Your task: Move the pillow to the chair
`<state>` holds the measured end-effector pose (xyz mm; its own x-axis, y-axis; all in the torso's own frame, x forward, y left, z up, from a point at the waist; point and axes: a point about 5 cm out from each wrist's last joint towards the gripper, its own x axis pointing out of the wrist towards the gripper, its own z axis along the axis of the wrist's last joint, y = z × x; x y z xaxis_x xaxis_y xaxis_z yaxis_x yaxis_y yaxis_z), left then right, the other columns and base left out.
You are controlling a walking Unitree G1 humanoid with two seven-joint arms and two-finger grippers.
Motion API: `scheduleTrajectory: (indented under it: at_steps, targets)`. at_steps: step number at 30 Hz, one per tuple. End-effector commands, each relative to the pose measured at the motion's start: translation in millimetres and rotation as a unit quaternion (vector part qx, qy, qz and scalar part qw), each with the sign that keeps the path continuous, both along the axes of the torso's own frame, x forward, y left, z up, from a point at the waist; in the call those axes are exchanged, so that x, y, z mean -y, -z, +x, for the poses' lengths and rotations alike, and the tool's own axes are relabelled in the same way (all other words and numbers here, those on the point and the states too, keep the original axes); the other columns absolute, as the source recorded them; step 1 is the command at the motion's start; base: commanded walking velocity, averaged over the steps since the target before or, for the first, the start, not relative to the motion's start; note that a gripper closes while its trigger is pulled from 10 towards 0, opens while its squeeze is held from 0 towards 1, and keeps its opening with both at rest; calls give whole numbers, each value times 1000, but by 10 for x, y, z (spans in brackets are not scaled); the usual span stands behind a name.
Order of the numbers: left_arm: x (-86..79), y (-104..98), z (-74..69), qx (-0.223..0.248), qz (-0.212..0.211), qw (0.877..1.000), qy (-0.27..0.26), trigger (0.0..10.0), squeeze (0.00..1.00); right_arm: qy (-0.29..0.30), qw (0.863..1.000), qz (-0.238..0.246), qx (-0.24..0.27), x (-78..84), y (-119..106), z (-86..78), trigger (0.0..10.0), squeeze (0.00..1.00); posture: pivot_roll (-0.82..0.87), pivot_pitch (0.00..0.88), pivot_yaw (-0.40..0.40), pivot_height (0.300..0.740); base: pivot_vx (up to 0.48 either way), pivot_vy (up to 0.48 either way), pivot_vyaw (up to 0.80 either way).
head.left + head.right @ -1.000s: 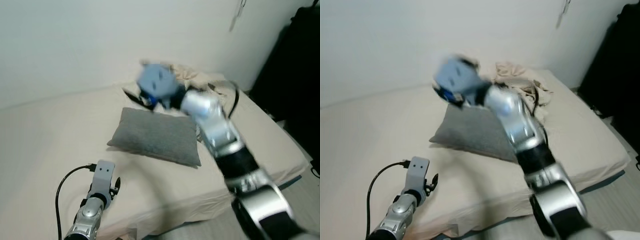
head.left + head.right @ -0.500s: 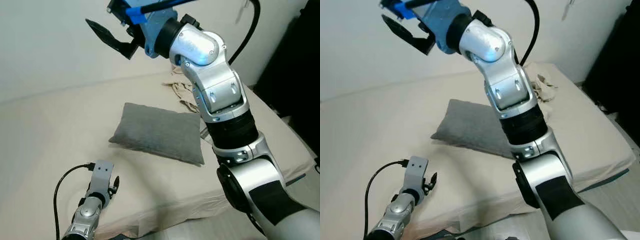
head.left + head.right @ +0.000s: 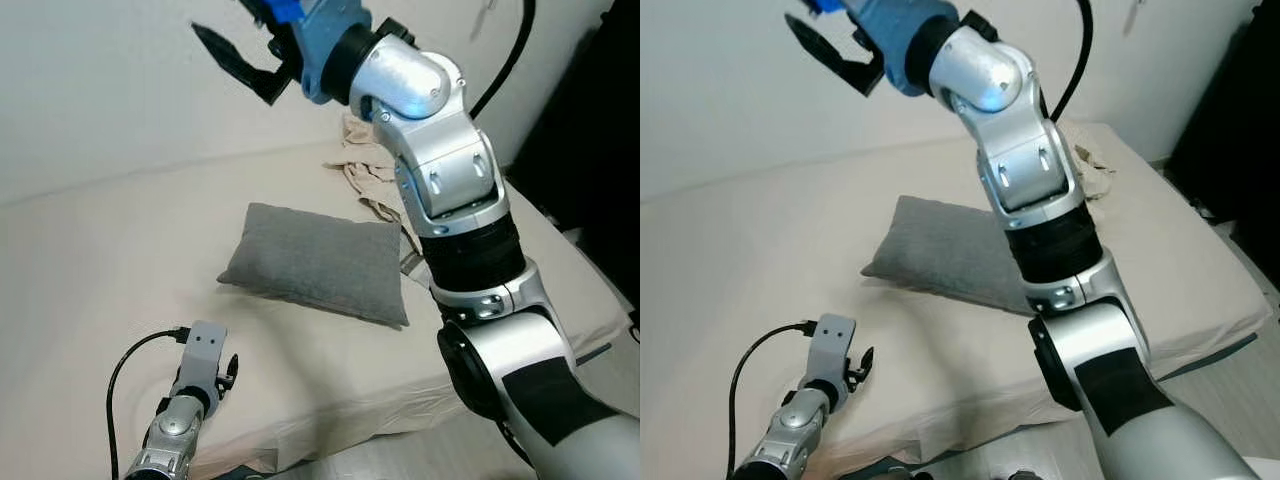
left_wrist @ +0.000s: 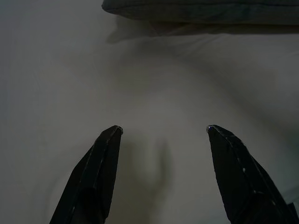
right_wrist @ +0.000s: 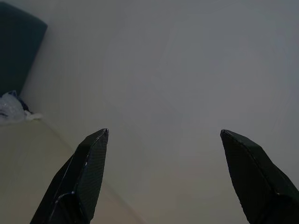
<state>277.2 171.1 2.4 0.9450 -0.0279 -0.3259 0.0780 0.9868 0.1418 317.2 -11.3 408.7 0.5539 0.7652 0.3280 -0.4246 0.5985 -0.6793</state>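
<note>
Big cream bed (image 3: 120, 260) in front of me, white wall (image 3: 110, 90) behind it. My right arm (image 3: 450, 200) is raised high, elbow bent over the bed, and the right gripper (image 3: 240, 60) points at the wall up near the top of the head views, fingers spread wide, holding nothing. In the right wrist view both black fingertips (image 5: 88, 163) stand far apart against bare wall.

Grey pillow (image 3: 315, 262) lies flat on the mattress mid-bed, untouched, with crumpled beige cloth (image 3: 365, 165) beyond its far corner. No chair that I can make out.

Left gripper (image 4: 161, 135) sits low near the bed's front edge, also open and empty, aimed at the sheet with the pillow's near edge (image 4: 201, 11) ahead of it.

My read: the pillow looks light, soft, squashy, cloth cover not slippery, nothing fragile. It'll sag if pinched at one corner, so I'd bite deep on the near long edge or a bunched corner.
</note>
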Motion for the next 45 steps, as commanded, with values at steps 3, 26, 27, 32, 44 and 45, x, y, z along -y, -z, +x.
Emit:
scheduleTrajectory:
  at_steps: [3,26,27,32,44,45]
  targets:
    - [-29,63,-66,-18,5,1000,0,10000,0,-12,1000,5,15,-3,-35,-93,10000,0,22,180,57,740,0,0,0]
    - [-160,216,-252,-47,38,998,-14,10000,0,168,962,-10,-217,583,1972,390,10000,0,41,127,37,740,0,0,0]
    - [-160,216,-252,-47,38,998,-14,10000,0,168,962,-10,-217,583,1972,390,10000,0,41,127,37,740,0,0,0]
    - [-188,254,-303,-53,41,997,-25,10000,0,238,922,-1,-304,875,2714,294,10000,0,29,104,42,740,0,0,0]
    - [-72,355,-405,-60,46,997,-17,10000,0,277,807,22,-522,1207,4260,-568,10000,0,5,28,17,740,0,0,0]
    - [-46,341,-400,-51,39,998,-12,10000,0,286,797,22,-531,1226,4349,-661,10000,0,4,21,19,740,0,0,0]
